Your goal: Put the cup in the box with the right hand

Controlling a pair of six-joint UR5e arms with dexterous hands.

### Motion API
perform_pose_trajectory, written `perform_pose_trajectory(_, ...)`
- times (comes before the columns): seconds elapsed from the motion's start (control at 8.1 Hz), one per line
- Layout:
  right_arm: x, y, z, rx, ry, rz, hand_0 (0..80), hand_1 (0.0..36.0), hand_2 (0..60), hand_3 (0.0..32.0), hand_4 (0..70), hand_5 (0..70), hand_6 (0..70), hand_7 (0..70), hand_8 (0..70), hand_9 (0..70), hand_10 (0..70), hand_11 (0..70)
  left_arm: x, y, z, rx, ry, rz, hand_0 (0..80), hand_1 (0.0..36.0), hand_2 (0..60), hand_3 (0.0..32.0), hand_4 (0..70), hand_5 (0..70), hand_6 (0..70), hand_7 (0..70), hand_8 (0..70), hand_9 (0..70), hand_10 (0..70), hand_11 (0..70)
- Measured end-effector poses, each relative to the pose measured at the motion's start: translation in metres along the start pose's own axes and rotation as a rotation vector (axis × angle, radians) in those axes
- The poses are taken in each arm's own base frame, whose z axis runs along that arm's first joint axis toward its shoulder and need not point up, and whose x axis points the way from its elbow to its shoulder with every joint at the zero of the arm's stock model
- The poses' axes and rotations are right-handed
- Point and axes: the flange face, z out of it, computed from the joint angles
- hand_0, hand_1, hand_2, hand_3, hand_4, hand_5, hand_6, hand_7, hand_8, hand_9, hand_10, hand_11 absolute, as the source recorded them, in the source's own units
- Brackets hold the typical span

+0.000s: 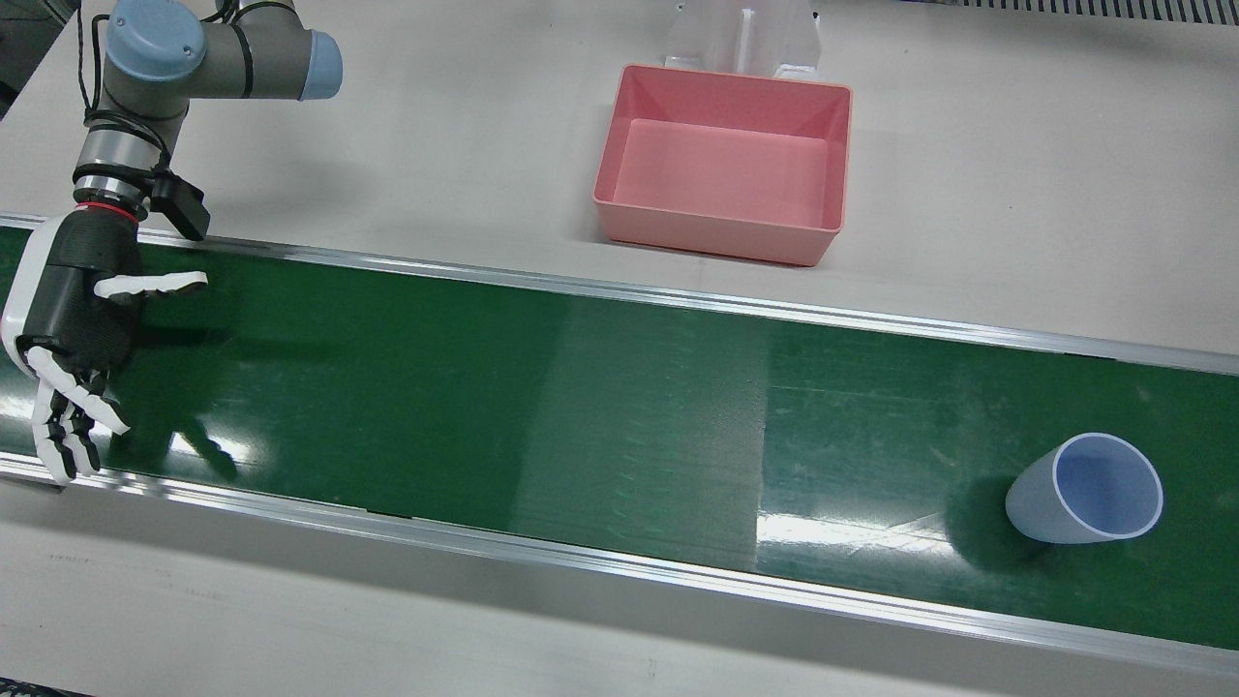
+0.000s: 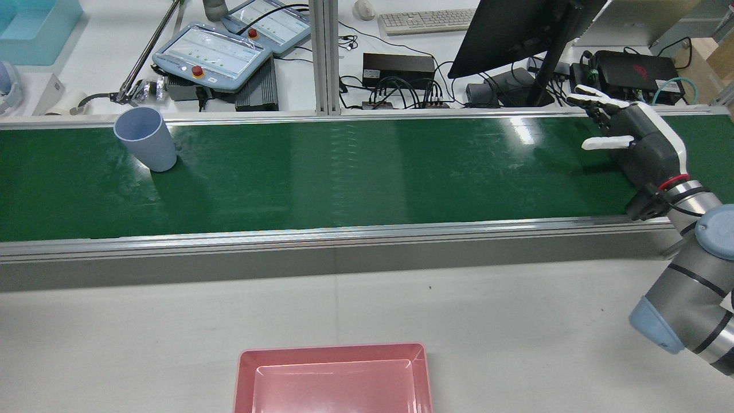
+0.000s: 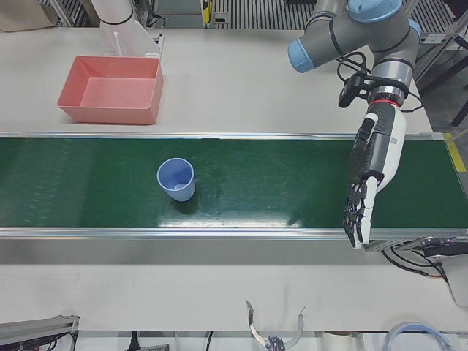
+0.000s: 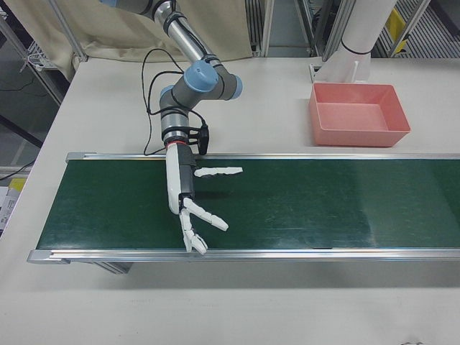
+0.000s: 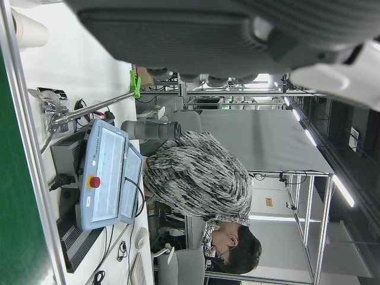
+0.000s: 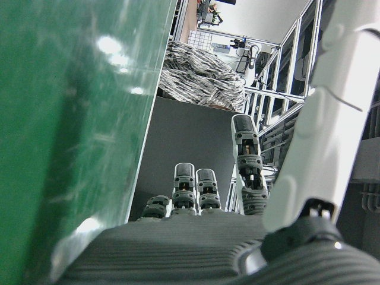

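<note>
A pale blue cup (image 1: 1084, 489) stands upright and alone on the green conveyor belt (image 1: 484, 387), near its front edge; it also shows in the rear view (image 2: 146, 140) and the left-front view (image 3: 176, 179). The pink box (image 1: 716, 232) sits empty on the table beside the belt, also seen in the rear view (image 2: 332, 353) and the right-front view (image 4: 359, 136). My right hand (image 1: 82, 319) is open with fingers spread over the far end of the belt, well away from the cup. My left hand (image 3: 369, 175) is open over the belt's other end, past the cup.
Silver rails (image 1: 619, 290) run along both belt edges. Behind the belt in the rear view are teach pendants (image 2: 212, 57), a monitor (image 2: 516, 28) and cables. A white pedestal (image 1: 740, 39) stands just behind the box.
</note>
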Motion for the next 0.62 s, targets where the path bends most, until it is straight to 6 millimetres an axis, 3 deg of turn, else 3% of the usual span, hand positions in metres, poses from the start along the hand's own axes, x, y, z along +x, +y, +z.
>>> perform_pose_trajectory(0.12,0.0002,-0.0006,-0.0004,0.001,0.001,-0.001,56.0,13.8,0.0,0.0,20.4,6.6,6.0,19.8,10.9,19.5,3.1,6.3,0.0000,0.0000,0.0000,0.000,0.000,0.000,0.0,0.0,0.0,0.0,0.0,0.0,0.0,0.0,0.0,0.0,0.0,0.0)
perform_pose_trajectory(0.25,0.0001,-0.0010,-0.0005,0.002,0.001,-0.001,54.2,16.4,7.3,0.0,17.5,6.6,6.1,20.0,11.0,19.7,3.0,6.2,0.0002,0.0000,-0.0001,0.000,0.000,0.000,0.0,0.0,0.0,0.0,0.0,0.0,0.0,0.0,0.0,0.0,0.0,0.0)
perform_pose_trajectory(0.37,0.0000,-0.0013,-0.0006,0.002,0.001,-0.001,55.5,14.6,2.4,0.0,19.9,6.6,6.1,19.9,11.0,19.7,3.2,6.4,0.0002,0.0000,-0.0001,0.000,0.000,0.000,0.0,0.0,0.0,0.0,0.0,0.0,0.0,0.0,0.0,0.0,0.0,0.0)
perform_pose_trajectory(0.49,0.0000,-0.0014,-0.0007,0.003,0.001,-0.001,54.7,15.5,4.9,0.0,19.0,6.5,6.1,20.2,10.9,19.6,3.1,6.3,0.0002,0.0000,-0.0001,0.000,0.000,0.000,0.0,0.0,0.0,0.0,0.0,0.0,0.0,0.0,0.0,0.0,0.0,0.0)
perform_pose_trajectory(0.62,0.0001,-0.0015,-0.0007,0.003,0.001,-0.001,55.3,14.6,2.5,0.0,20.4,6.5,6.1,20.3,11.0,19.8,3.2,6.4,0.0001,0.0000,0.0000,0.000,0.000,0.000,0.0,0.0,0.0,0.0,0.0,0.0,0.0,0.0,0.0,0.0,0.0,0.0)
